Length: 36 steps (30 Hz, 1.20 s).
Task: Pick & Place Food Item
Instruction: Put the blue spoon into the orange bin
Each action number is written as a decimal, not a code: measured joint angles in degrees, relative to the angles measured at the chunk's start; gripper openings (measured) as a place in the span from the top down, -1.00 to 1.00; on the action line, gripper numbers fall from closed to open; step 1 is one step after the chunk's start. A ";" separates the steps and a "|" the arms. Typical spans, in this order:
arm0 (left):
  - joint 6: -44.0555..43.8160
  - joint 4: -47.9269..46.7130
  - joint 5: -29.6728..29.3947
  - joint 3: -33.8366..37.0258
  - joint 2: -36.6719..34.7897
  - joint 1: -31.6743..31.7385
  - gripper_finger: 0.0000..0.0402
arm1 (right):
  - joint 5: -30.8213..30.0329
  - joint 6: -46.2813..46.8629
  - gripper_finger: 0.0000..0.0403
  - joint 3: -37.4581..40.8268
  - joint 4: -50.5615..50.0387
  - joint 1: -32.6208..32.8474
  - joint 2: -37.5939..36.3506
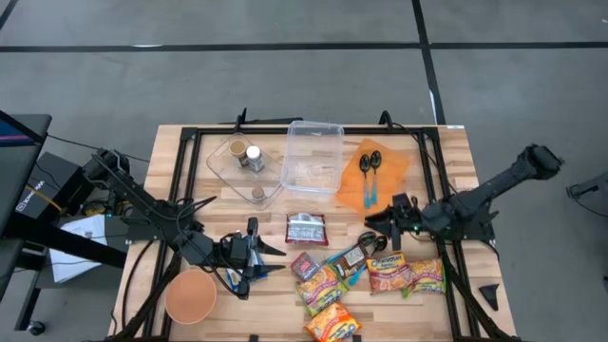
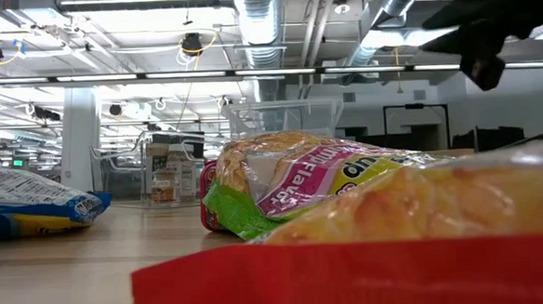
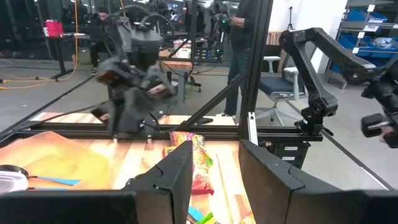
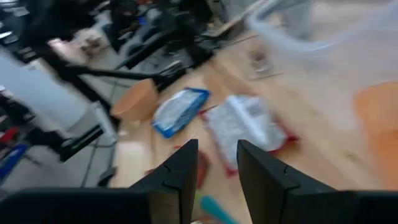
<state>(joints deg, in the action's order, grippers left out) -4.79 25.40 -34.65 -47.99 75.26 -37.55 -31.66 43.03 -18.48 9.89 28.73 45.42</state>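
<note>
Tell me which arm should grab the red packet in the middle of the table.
Probably left: the left gripper sits just beside the red packet, fingers apart. The right gripper is farther off, behind the packets near it.

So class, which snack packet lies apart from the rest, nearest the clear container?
The red-and-silver packet, alone just below the clear container; most of the others cluster lower right.

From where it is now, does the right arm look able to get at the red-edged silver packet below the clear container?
Probably yes. The right end effector hangs just right of the red-edged silver packet, fingers parted and empty. The packet lies alone on bare wood, with the snack packets nearer the front edge and the clear container behind.
</note>
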 joint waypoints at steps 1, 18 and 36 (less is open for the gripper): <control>0.00 -0.01 0.00 0.00 0.00 0.01 0.39 | -1.14 0.00 0.47 0.00 1.16 1.98 1.22; -0.03 -0.08 0.00 0.00 0.00 0.01 0.38 | -10.40 -8.84 0.47 0.00 25.96 19.67 19.57; -0.03 -0.12 0.00 0.00 0.00 0.01 0.39 | -11.11 22.95 0.51 0.00 5.59 15.50 19.55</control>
<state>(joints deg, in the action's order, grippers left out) -4.82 25.28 -34.65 -47.99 75.26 -37.54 -42.77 65.98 -18.48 15.48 44.23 64.97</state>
